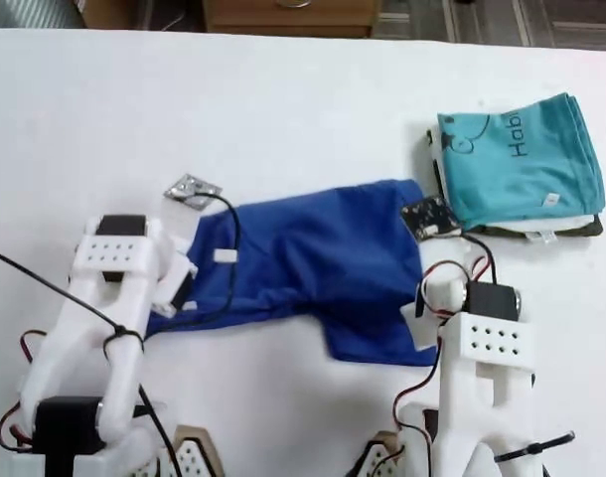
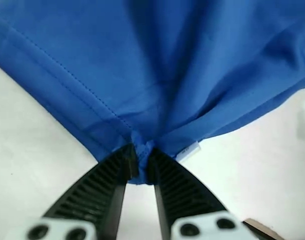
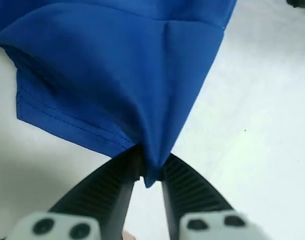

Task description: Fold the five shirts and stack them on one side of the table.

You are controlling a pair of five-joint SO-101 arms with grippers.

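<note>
Two arms stand at the near edge of a white table (image 1: 283, 109), the left arm (image 1: 109, 298) and the right arm (image 1: 482, 358), and a blue shirt (image 1: 313, 263) lies crumpled on the tabletop between them. The left gripper (image 2: 140, 156) is closed on a bunched bit of the shirt's hem, just beside a small white tag (image 2: 190, 150), and the cloth fans out from the pinch in folds. The right gripper (image 3: 150, 169) is likewise clamped on a corner of the shirt at its other end, where a stitched hem runs off to one side. Farther back on the right side of the table sits a folded pile, near the blue shirt but not touching it, with a teal shirt (image 1: 517, 164) on top and the edges of darker cloth (image 1: 541, 231) showing beneath. The tabletop is plain and matte. Beyond its far edge stands a piece of wooden furniture (image 1: 288, 15), with grey floor (image 1: 502, 20) beside it.
</note>
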